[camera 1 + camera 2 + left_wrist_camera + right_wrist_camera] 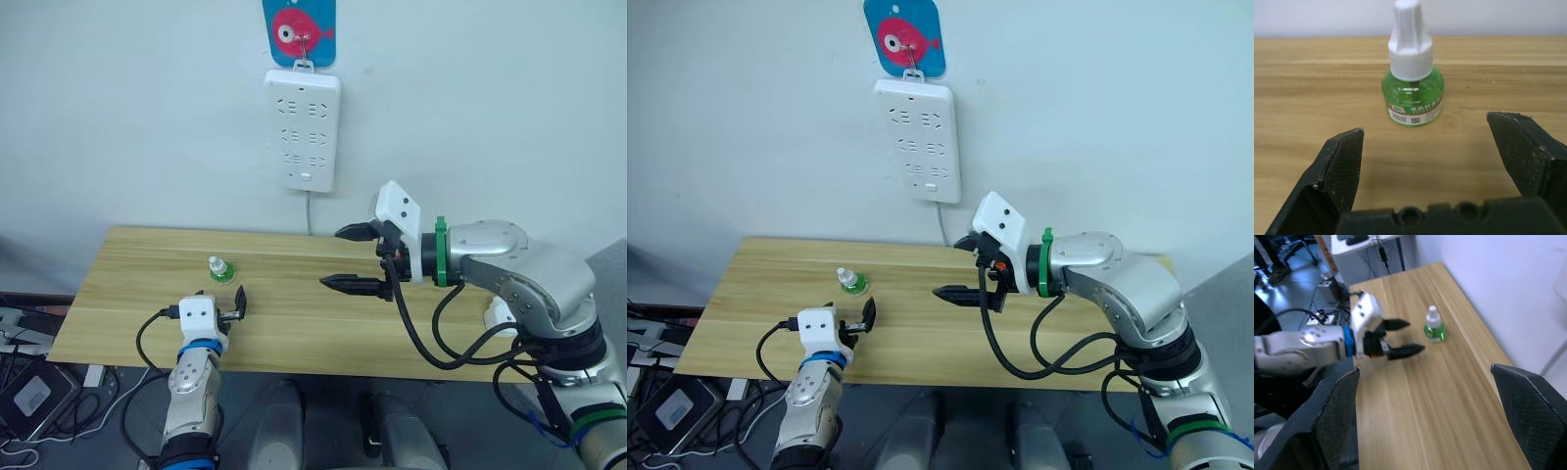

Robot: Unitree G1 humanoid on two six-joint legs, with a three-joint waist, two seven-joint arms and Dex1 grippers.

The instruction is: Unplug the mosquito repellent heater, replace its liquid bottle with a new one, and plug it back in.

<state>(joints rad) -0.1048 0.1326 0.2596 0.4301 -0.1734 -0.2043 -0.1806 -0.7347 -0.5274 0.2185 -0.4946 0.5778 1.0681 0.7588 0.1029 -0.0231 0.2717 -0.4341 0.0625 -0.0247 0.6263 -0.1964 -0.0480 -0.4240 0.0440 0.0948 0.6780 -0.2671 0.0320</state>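
Note:
A small liquid bottle [221, 269] with green liquid and a white cap stands upright on the wooden table [127, 294], left of the middle. My left gripper [238, 305] is open just in front of the bottle [1413, 88], its fingers spread wider than it and not touching. My right gripper [333, 258] hovers open over the table's middle, empty and pointing left, well to the right of the bottle [1434, 328]. Something small and white is partly hidden behind my right arm; I cannot tell whether it is the mosquito repellent heater.
A long white power strip [303, 127] hangs on the wall above the table's far edge, its sockets empty, under a blue fish hook [299, 31]. A small white piece [498, 315] peeks from behind my right arm; I cannot tell what it is.

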